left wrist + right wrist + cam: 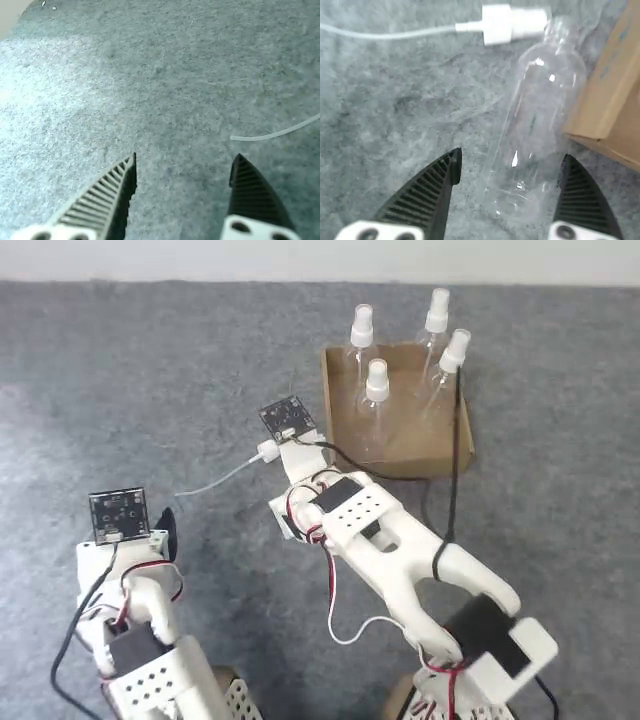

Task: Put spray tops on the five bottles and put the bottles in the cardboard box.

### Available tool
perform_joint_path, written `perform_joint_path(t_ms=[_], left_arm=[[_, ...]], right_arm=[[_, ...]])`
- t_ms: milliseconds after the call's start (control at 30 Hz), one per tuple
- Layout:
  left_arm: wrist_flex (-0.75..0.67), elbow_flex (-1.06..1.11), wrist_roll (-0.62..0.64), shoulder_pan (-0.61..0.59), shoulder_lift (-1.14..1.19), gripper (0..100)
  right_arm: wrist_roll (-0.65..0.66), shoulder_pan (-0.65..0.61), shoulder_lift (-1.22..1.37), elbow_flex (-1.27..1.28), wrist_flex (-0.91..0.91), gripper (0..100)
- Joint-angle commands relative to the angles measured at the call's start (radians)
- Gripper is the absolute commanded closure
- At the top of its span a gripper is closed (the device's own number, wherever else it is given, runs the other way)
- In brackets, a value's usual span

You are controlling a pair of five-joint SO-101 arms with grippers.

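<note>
A clear bottle (540,115) without a top lies on the grey carpet beside the cardboard box (615,100). My right gripper (511,155) hangs open over it, one finger on each side of its lower body. A white spray top (512,22) lies on its side at the bottle's mouth, its thin tube (395,34) pointing away from the bottle. In the high view the spray top (266,452) sits just beside the right arm's wrist. Several capped bottles (376,405) stand in the cardboard box (400,455). My left gripper (186,156) is open over bare carpet.
The tube's free end (272,135) lies on the carpet ahead of my left gripper. A black cable (455,460) runs from the right arm over the box's near wall. Grey carpet (150,370) stretches left of the box.
</note>
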Motion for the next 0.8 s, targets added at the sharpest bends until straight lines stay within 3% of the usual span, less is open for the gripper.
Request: perform_joint_path(t_ms=[0,400,600,767], left_arm=[[0.003,-0.004,-0.006,-0.003,-0.006,72],[0.003,-0.004,-0.006,-0.003,-0.006,72],[0.003,-0.004,-0.006,-0.003,-0.006,72],[0.003,-0.004,-0.006,-0.003,-0.006,72]], right_arm=[[-0.014,0.012,0.025,-0.061,-0.024,73.5],[-0.014,-0.015,0.041,-0.057,-0.025,74.3],[-0.014,-0.016,0.041,-0.055,-0.019,97.7],[-0.014,-0.016,0.027,-0.061,0.028,97.9]])
